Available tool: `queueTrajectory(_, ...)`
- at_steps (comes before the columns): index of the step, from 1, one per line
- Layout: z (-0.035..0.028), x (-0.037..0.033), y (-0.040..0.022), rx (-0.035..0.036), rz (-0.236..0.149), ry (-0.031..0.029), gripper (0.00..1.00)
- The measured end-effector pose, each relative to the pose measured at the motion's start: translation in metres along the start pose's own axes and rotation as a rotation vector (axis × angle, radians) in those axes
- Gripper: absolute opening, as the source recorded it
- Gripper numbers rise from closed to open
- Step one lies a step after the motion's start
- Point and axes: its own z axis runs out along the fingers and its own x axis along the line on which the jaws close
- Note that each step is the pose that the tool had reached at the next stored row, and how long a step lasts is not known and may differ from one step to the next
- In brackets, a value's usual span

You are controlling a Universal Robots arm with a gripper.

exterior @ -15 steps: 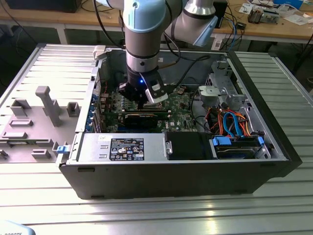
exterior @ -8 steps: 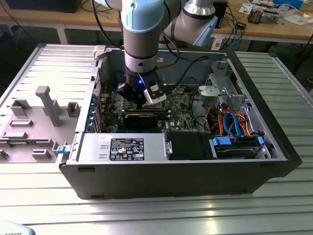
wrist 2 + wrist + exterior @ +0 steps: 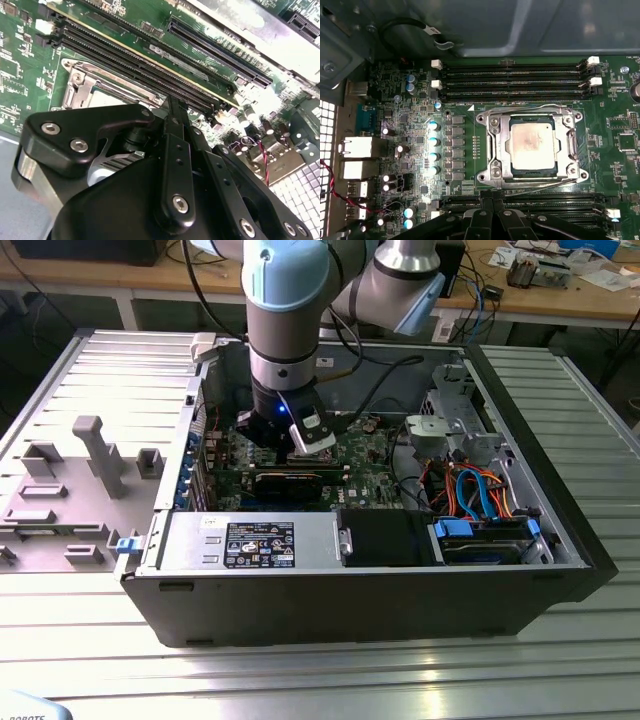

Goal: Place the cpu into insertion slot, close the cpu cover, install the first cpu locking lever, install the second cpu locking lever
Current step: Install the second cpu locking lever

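Note:
In the first wrist view the cpu [image 3: 532,146], a dull silver square, lies flat in the insertion slot [image 3: 572,170] on the green board. The cpu cover [image 3: 496,145], a silvery frame, lies down around the chip. Thin wire levers [image 3: 520,107] run along the frame's edges. My gripper [image 3: 493,201] is just off the socket's near edge, over the memory slots, its black fingers together with nothing between them. In the second wrist view the gripper [image 3: 172,102] hangs beside the socket's frame [image 3: 75,87]. In the exterior view the arm [image 3: 285,350] reaches down into the open computer case.
Long black memory slots [image 3: 515,75] flank the socket on two sides. A black graphics card [image 3: 290,483] lies across the board. The power supply [image 3: 250,540], a drive cage [image 3: 455,425] and orange and blue cables [image 3: 475,495] sit inside the case walls [image 3: 540,440].

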Motion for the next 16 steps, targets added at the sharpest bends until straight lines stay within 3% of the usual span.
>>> queueTrajectory(6, 0.0053, 0.0013, -0.0007, -0.0297, 0.0, 0.0004, 0.11)
queueTrajectory(11, 0.0057, 0.0013, -0.0014, -0.0316, 0.0, 0.0006, 0.11)
queueTrajectory(16, 0.0047, 0.0012, -0.0076, -0.0361, 0.0, 0.0006, 0.11)
